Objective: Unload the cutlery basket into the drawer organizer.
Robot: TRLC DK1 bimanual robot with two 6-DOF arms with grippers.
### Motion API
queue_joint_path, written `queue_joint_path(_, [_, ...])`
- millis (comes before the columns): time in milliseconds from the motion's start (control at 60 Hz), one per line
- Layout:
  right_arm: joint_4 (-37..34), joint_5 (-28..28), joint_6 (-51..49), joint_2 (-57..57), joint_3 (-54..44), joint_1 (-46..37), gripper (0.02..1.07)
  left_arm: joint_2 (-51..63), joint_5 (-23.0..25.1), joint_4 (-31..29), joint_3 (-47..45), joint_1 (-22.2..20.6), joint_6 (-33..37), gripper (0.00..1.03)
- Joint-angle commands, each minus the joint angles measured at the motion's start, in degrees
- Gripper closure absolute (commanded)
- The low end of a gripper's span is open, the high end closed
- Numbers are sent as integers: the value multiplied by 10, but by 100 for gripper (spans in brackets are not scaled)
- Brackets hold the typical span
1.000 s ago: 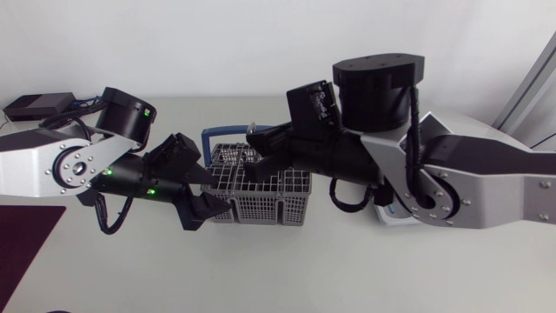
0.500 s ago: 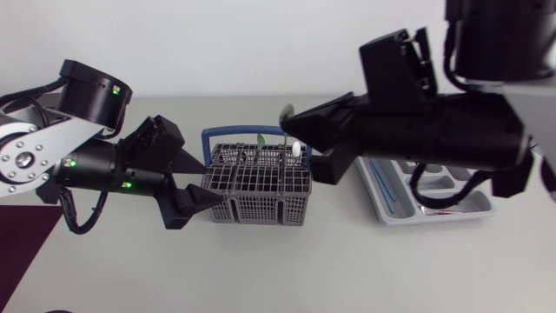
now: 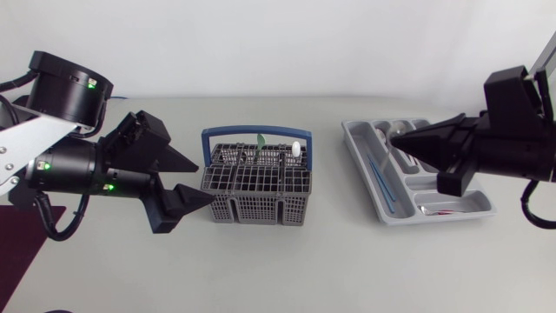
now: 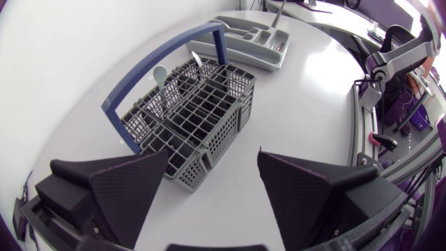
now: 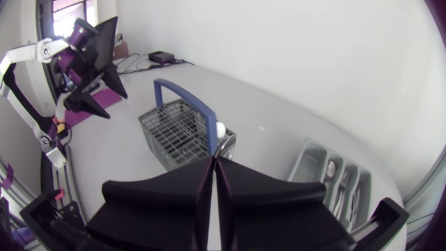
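Observation:
The grey cutlery basket (image 3: 256, 184) with a blue handle (image 3: 208, 136) stands mid-table. A white spoon (image 3: 296, 149) and a green piece (image 3: 260, 141) stick up in it. My left gripper (image 3: 204, 181) is open beside the basket's left end, its fingers apart from it; in the left wrist view the basket (image 4: 195, 111) lies just ahead of that gripper (image 4: 214, 155). My right gripper (image 3: 396, 139) hangs over the grey drawer organizer (image 3: 434, 217), shut on a thin metal utensil (image 5: 223, 146). That utensil (image 4: 279, 12) hangs above the organizer (image 4: 247, 38).
The organizer holds blue pieces (image 3: 379, 174), a red one (image 3: 443, 211), and metal spoons (image 5: 331, 167) in its back compartments. A dark purple mat (image 3: 17, 239) lies at the front left. A small black box (image 5: 164, 56) sits at the table's far corner.
My right arm has lifted the metal utensil out of the basket and carried it right, to over the organizer. My left arm has risen a little beside the basket, still open.

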Motion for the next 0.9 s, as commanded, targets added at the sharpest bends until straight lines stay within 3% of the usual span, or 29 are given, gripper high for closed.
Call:
queue_joint_path(0, [-20,-19,-76,8,-23,-49,101,-10,-7,-9,-3,-4,-7,6])
queue_joint_path(200, [-48,-32,-184,49,-40,-132,101,-11,-8,-12,-7,-5,-8,6])
queue_joint_path(400, [-60,-8,-285,119,-39,-186,101,-10,-17,-12,-11,-21,-12,6])
queue_joint_path(683, [-54,98,-397,242,-14,-218,101,-10,-24,-12,-13,-23,-12,6])
queue_joint_path(883, [38,195,-427,301,-17,-217,101,-11,-25,-13,-17,-21,-9,6])
